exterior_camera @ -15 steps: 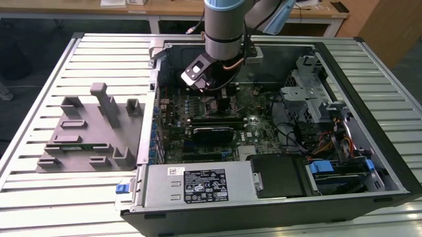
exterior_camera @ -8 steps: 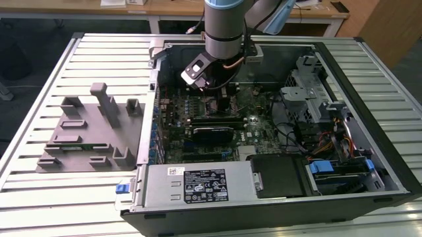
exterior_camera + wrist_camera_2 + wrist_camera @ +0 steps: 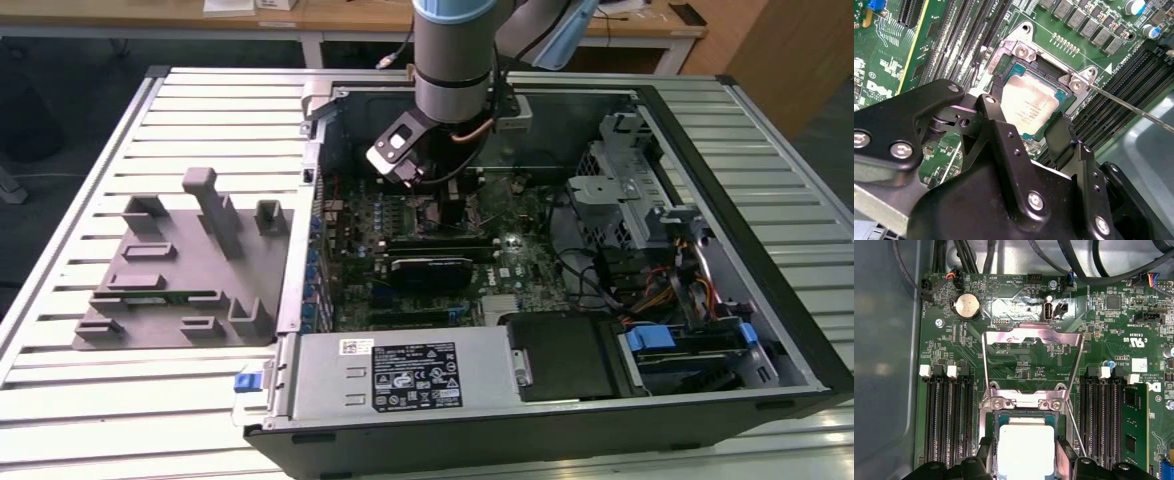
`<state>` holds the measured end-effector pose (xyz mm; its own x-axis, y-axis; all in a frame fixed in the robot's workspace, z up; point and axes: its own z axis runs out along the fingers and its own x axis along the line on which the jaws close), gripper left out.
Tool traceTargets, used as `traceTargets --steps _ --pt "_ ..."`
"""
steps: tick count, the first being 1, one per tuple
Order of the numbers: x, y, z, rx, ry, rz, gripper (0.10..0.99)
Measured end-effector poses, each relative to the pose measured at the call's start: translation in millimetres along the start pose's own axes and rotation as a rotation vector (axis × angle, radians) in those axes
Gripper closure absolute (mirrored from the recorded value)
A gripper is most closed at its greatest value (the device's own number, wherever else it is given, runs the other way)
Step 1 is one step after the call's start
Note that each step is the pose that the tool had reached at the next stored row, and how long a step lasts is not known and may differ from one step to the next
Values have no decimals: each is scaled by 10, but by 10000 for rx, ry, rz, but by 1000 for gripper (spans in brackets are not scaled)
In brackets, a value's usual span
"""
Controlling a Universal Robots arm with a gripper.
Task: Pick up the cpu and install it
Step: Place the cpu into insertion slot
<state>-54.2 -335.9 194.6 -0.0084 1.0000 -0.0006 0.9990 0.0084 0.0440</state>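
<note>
Your exterior view overlooks the open black computer case (image 3: 534,445) from above. Both wrist views closely share the green motherboard (image 3: 1104,340) (image 3: 884,65) under the claw (image 3: 1024,455) (image 3: 1029,112).

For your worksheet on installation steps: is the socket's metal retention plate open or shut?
Open: the retention plate stands swung back, leaving the cpu uncovered.

Cpu (image 3: 1026,100) partly under end effector (image 3: 1028,111); grip contact unclear. First wrist view: cpu, end effector cut off by frame edge. Exterior view: arm (image 3: 454,60) top cropped.
</note>
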Motion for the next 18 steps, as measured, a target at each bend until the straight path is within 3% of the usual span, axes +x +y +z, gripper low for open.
traceTargets --steps 6,14,18 --pt "0 0 5 -1 -1 0 475" --pt "0 5 -108 -32 -2 0 475" --pt "1 5 -109 -37 0 0 475"
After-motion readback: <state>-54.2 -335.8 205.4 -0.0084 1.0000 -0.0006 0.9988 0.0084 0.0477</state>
